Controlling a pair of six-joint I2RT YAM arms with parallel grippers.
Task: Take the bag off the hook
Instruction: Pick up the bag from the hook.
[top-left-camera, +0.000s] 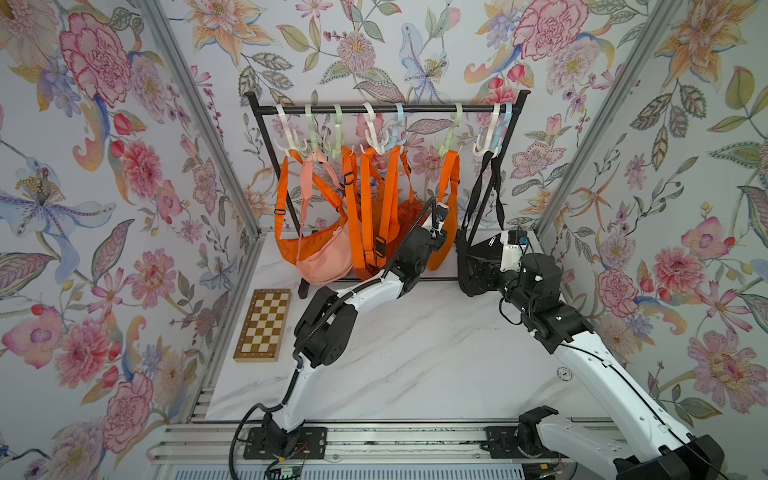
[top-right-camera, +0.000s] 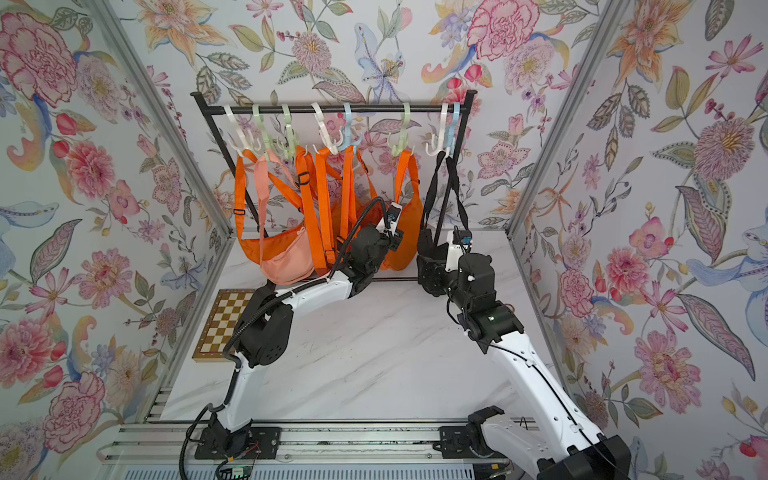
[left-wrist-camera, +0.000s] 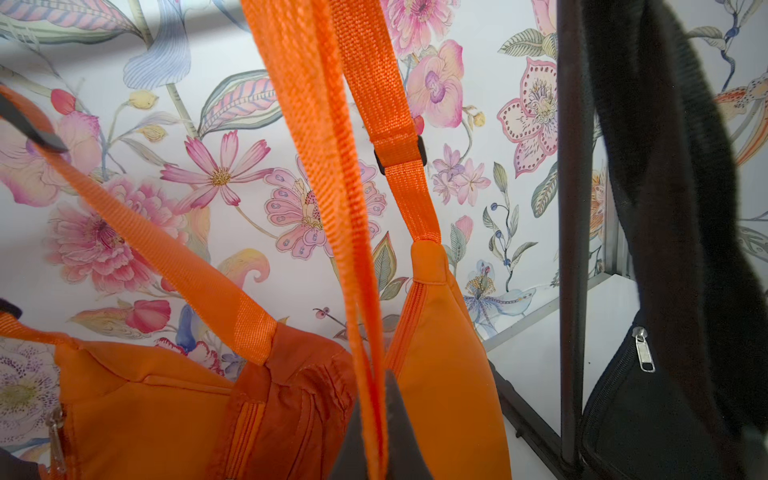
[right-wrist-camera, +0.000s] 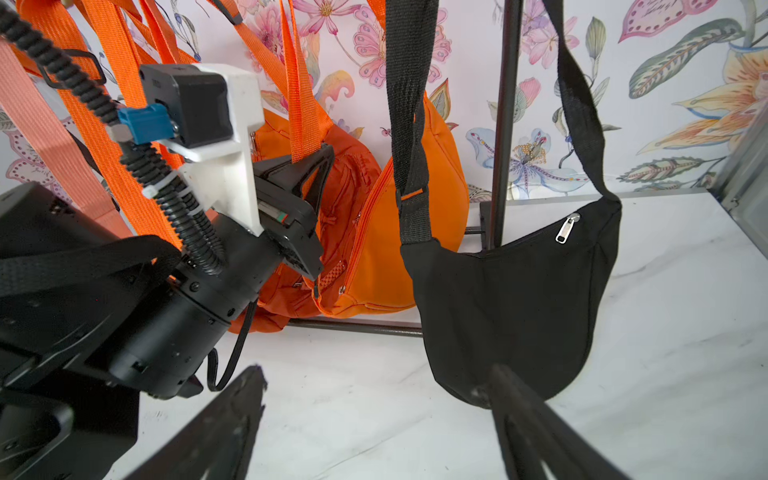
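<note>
Left hand: the left gripper (left-wrist-camera: 374, 409) is clamped tight on an orange webbing strap (left-wrist-camera: 328, 166), low on the strand, just above the bags' bodies.
Right hand: the right gripper (right-wrist-camera: 374, 382) stands wide with nothing between its jaws, low beside the black fabric crescent bag (right-wrist-camera: 511, 299). Whether a finger touches it I cannot tell.
Bag: the orange crescent fabric bag (top-left-camera: 441, 253) hangs right of centre from a pale green plastic hook (top-left-camera: 450, 137) on the black metal rail (top-left-camera: 390, 109).
Step in hand: I judge the strap is caught and the lift-off comes next.
Doing it well: raise the strap until it clears the hook's upturned tip, then draw it toward the near side. The webbing looks slick, so a firm pinch matters.
Edges: the black rack post (left-wrist-camera: 573, 208) and the black bag crowd the right. A darker orange bag (left-wrist-camera: 166, 395) and its straps crowd the left.
Open room: the white marble-look table (top-left-camera: 415, 353) is bare between the arms on the near side, the easy way out.
</note>
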